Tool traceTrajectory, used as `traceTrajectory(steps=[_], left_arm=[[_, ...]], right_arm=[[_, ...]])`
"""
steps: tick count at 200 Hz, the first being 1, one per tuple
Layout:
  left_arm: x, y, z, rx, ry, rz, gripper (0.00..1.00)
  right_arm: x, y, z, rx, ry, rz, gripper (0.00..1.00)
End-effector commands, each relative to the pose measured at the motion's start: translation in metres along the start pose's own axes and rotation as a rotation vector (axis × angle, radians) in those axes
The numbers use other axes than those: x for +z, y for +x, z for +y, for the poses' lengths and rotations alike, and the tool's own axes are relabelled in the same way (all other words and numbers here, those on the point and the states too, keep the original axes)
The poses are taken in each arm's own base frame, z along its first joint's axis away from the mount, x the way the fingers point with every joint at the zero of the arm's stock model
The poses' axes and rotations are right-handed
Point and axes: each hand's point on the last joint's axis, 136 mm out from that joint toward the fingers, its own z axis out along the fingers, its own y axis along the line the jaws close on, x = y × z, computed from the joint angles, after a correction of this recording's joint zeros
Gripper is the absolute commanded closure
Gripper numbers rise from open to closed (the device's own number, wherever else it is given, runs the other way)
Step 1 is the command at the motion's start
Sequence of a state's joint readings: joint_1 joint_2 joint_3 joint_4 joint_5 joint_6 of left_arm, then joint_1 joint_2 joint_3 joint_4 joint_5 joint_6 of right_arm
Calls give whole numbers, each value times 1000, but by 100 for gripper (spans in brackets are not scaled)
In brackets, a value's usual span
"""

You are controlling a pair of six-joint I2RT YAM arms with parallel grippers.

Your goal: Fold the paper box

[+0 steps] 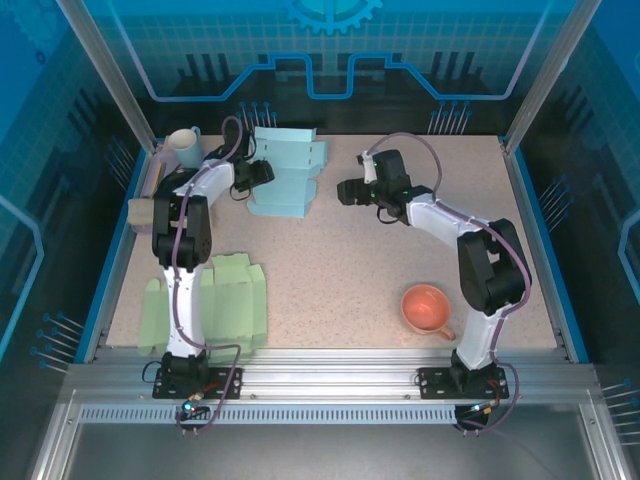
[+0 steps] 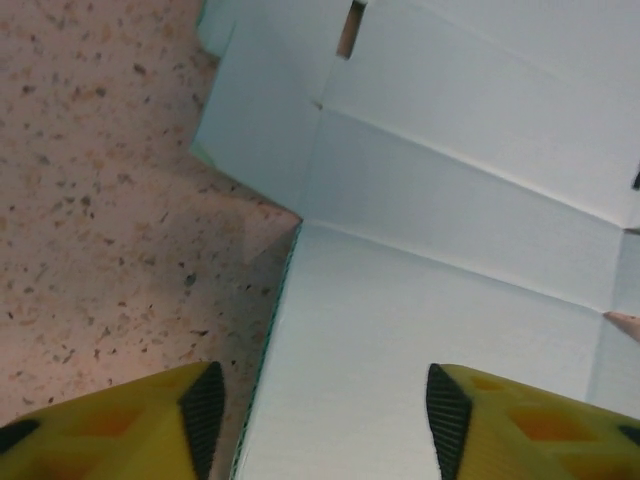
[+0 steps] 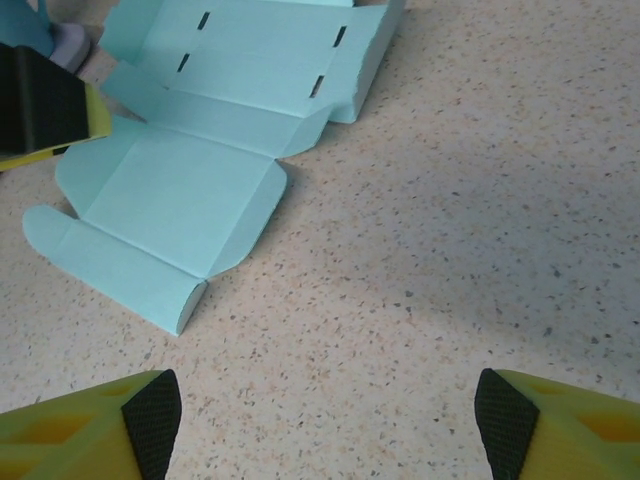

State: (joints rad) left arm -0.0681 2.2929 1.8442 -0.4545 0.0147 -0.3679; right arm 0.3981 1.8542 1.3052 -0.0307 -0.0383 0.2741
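Observation:
The paper box (image 1: 285,172) is a light blue die-cut blank lying mostly flat at the back of the table, with some flaps raised. My left gripper (image 1: 262,176) is at its left edge. In the left wrist view the left gripper (image 2: 320,405) is open, its jaws standing apart over a pale panel of the box (image 2: 440,250), whose edge runs between them. My right gripper (image 1: 347,190) hovers to the right of the box. In the right wrist view the right gripper (image 3: 325,405) is open over bare table, with the box (image 3: 200,160) ahead and one of the left gripper's fingers (image 3: 45,105) beside it.
Green flat box blanks (image 1: 235,298) lie at the front left by the left arm's base. An orange cup (image 1: 427,308) stands at the front right. A pale mug (image 1: 185,147) and a tan block (image 1: 140,212) sit at the left edge. Blue rails border the table.

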Motion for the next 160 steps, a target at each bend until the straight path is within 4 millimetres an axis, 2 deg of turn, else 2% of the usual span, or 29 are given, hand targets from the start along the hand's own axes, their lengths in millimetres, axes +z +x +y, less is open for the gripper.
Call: traceTrajectory(steps=[1,23,40,68,82,100,119,138,160], left_arm=[[7,9,6,0,-48,39,49],[10,15,0,17,-7,61,70],[6,19,-17,53,75,51,82],[-22,25,-47,104,165,-2,100],[-45,34,-66,116,236,-44,100],[-69,65,-88,139,332,-75,100],[-85,105,-103,163,403,-80,100],[-96,144,-112,197,446,-66,100],[-102,185,-113,216,472,-42,100]], right_arm=[[-5,-1,17,-29,-41,13,21],[-15,-4,23,-25,-53,1,23],[-25,-7,28,-26,-62,-14,24],[-47,-13,35,-7,-66,-43,24],[-60,-12,37,8,-52,-59,24],[-78,-9,35,11,2,-74,24],[-100,0,34,1,63,-84,24],[-118,15,32,-21,115,-82,24],[-136,32,17,-14,195,-85,24]])
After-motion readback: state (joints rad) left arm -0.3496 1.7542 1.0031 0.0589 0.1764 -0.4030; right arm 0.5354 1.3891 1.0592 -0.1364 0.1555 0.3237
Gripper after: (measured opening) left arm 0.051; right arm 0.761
